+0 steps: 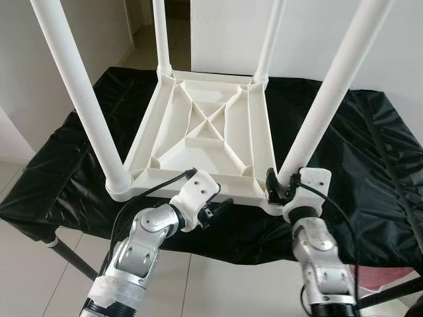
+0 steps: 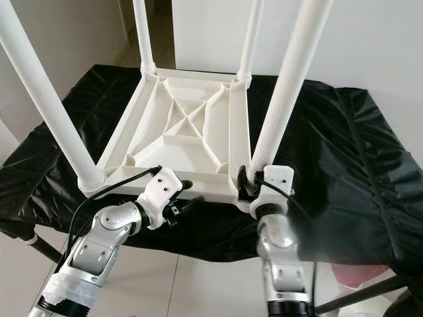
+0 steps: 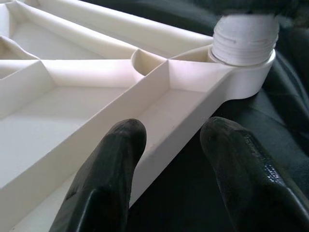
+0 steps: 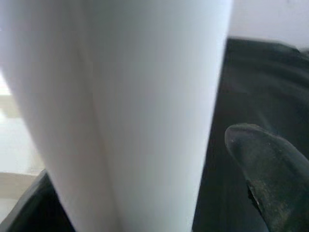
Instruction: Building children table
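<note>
Four cameras: a head stereo pair looking down, and two close wrist cameras.

The left and right eye views look forward and down from above onto the upturned white table point(image 1: 205, 132) on a black cloth point(image 1: 357, 152), framing the same scene slightly shifted sideways, with both arms at the bottom. The left wrist view sits very near the table's front rim, looking between its fingers point(image 3: 104, 179) toward a threaded leg socket point(image 3: 244, 43) at upper right. The right wrist view presses close against a white leg point(image 4: 125, 106).
</note>
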You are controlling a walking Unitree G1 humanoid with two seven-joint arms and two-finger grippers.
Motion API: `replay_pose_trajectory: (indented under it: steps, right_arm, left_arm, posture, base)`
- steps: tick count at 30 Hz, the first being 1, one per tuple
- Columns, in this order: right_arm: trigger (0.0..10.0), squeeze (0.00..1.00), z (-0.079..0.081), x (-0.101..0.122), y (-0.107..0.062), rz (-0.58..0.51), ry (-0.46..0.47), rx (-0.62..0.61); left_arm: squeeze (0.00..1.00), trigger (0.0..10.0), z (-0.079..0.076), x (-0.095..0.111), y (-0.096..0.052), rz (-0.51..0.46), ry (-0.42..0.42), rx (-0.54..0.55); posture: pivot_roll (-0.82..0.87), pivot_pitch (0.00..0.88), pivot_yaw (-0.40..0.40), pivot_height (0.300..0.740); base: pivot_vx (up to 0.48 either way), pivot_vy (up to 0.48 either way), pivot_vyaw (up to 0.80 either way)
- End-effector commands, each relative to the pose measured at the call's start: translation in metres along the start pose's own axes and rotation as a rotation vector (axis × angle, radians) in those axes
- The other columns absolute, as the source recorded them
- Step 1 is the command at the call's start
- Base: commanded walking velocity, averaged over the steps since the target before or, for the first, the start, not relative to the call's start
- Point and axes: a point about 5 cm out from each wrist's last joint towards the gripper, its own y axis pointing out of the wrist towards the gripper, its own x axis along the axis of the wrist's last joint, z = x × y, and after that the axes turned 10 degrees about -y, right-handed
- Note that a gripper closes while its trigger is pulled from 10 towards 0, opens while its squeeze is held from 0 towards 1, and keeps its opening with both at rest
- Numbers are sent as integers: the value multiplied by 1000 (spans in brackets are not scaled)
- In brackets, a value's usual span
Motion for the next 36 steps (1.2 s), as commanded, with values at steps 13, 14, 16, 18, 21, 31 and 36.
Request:
replay_pose_trajectory:
  steps: [13,14,16,18,21,31,36]
  right_arm:
    - [10000,0,-4,-1,9,-65,-80,496]
    - [10000,0,-4,-1,9,-65,-80,496]
    - [10000,0,-10,-3,14,-58,-128,568]
    - [10000,0,-10,-3,14,-58,-128,568]
    - [10000,0,-12,-5,16,-52,-158,598]
    - [0,0,-17,-14,22,-38,-178,662]
    - [0,0,-21,-18,22,-36,-176,651]
  left_arm:
    - [0,10000,10,4,2,-16,13,101]
    - [0,10000,10,4,2,-16,13,101]
    - [0,10000,9,4,3,-17,13,99]
    - [0,10000,9,4,3,-17,13,99]
    - [0,10000,9,4,2,-17,14,100]
    - [0,10000,12,5,0,-17,22,106]
    - [0,10000,12,5,0,-16,22,103]
  posture:
    - [-49,47,-4,740]
    - [-49,47,-4,740]
    - [-42,46,-3,740]
    - [-42,46,-3,740]
    - [-39,46,-3,740]
    - [-28,35,-6,740]
    - [-27,32,-6,740]
  base:
    - [0,0,0]
    - [0,0,0]
    - [0,0,0]
    - [0,0,0]
    - [0,0,0]
    - [0,0,0]
    - [0,0,0]
